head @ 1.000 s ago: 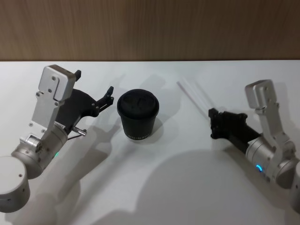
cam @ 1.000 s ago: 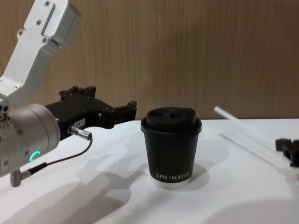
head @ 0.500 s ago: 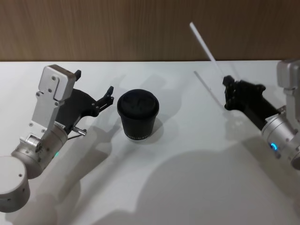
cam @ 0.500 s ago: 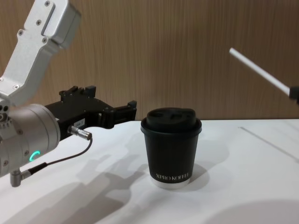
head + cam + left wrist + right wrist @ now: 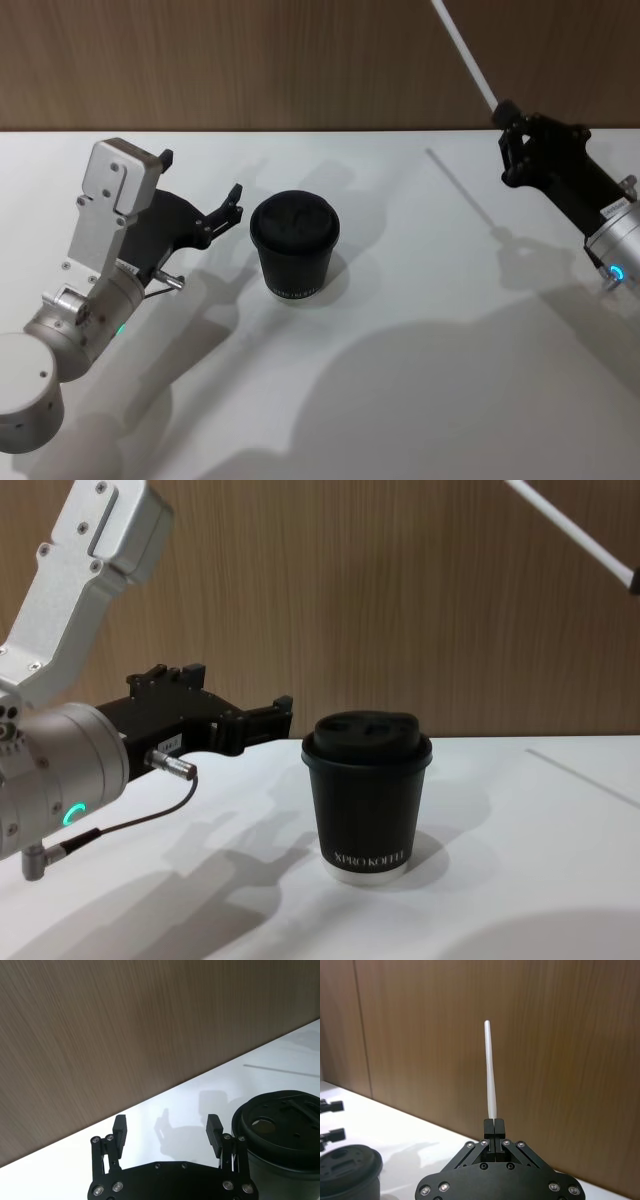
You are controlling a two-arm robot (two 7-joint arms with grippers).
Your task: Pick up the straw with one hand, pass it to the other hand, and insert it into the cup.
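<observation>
White thin plastic straw [image 5: 465, 55] is pinched in the right black end effector [image 5: 507, 128], high off the white surface [image 5: 400, 380]; left end effector [image 5: 200, 175] gapes beside the lidded black paper cup [image 5: 294, 245]; handover and insertion are not yet done

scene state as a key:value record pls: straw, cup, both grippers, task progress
straw: held by its lower end in the right gripper, clear of the table, free end slanting up
right gripper: shut on the straw, raised on the robot's right
left gripper: open, holding nothing, beside the cup on its left, not touching it
cup: upright on the table, lid on, no straw in it
handover: not yet done
</observation>
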